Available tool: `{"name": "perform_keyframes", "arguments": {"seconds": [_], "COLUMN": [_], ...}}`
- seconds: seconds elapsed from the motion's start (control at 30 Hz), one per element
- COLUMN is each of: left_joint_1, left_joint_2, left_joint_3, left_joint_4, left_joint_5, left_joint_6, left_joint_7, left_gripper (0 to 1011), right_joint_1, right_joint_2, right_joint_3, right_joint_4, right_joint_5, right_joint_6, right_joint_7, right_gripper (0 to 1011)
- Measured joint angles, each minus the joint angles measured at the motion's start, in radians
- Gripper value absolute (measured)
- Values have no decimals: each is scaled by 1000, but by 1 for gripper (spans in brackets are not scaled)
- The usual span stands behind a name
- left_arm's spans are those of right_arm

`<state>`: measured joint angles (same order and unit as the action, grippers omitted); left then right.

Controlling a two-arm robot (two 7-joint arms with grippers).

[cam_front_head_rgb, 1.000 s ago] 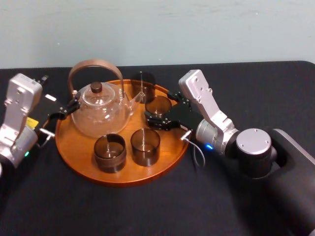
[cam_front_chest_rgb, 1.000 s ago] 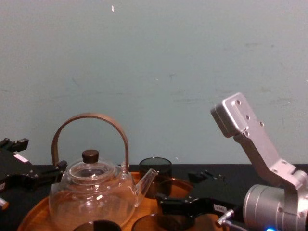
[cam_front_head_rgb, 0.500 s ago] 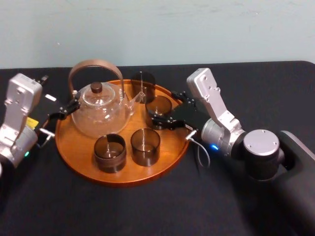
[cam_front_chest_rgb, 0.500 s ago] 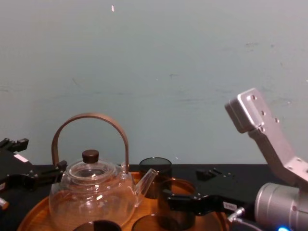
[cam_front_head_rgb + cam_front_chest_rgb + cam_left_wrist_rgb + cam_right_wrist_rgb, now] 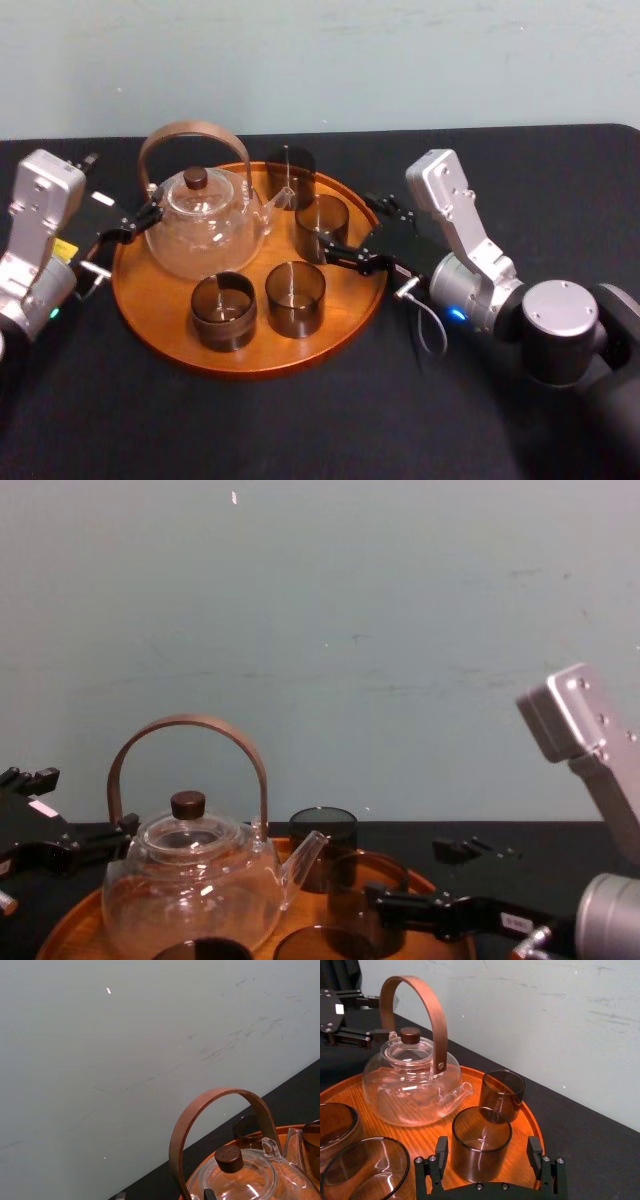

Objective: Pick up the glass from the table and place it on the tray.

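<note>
Orange-brown wood forms the large round tray with a low raised rim point(image 5: 160, 300), which lies on the flat matte black table point(image 5: 250, 430). Positions on the tray are given as a clock face in the head view, with 12 o'clock farthest from the robot. At 10 o'clock stands a clear round-bodied glass teapot point(image 5: 205, 235) with a dark brown knob point(image 5: 196, 178) on its lid and a tall arched brown wooden handle point(image 5: 190, 130). Its spout reaches toward the right side of the tray, and the tray's wood grain shows through its body in the right wrist view. Four smoky brown cylindrical glasses share the tray, all upright with their mouths up. One is the far glass point(image 5: 290, 172) near 12 to 1 o'clock. Another is the near right glass point(image 5: 295, 298) at 5 o'clock, and just beside it stands the near left glass point(image 5: 224, 310) at 7 o'clock. The fourth is the task's glass point(image 5: 322, 225), which stands on the tray at 2 o'clock, near the rim. The right gripper point(image 5: 347, 222) sits low at that rim with its black fingers point(image 5: 441, 1152) spread apart. In the right wrist view the glass stands between them, with a gap on each side, so neither finger touches it. The left gripper point(image 5: 122, 188) rests outside the tray's rim at 9 to 10 o'clock, close to the teapot, with its fingers apart and nothing between them.
</note>
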<state>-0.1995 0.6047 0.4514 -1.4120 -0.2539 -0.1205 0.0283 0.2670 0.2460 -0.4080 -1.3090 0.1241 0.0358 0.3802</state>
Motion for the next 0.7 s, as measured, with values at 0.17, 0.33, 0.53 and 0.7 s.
{"name": "perform_keyframes", "arguments": {"seconds": [0.17,0.33,0.53,0.7], "left_joint_1": [0,0,0,0], "left_joint_2": [0,0,0,0], "left_joint_3": [0,0,0,0], "left_joint_4": [0,0,0,0], "left_joint_5": [0,0,0,0], "left_joint_6": [0,0,0,0], "left_joint_7": [0,0,0,0], "left_gripper": [1010,1009,1010,1009], "right_joint_1": [-32,-69,-106,-125], "right_joint_2": [20,47,80,100], "right_joint_3": [12,34,76,116], "right_joint_4": [-47,-106,-158,-180], "right_joint_5": [16,38,66,83], "right_joint_6": [-5,-9,-14,-18], "right_joint_7": [3,3,-12,-32], "right_gripper": [1002,1002,1002,1002]}}
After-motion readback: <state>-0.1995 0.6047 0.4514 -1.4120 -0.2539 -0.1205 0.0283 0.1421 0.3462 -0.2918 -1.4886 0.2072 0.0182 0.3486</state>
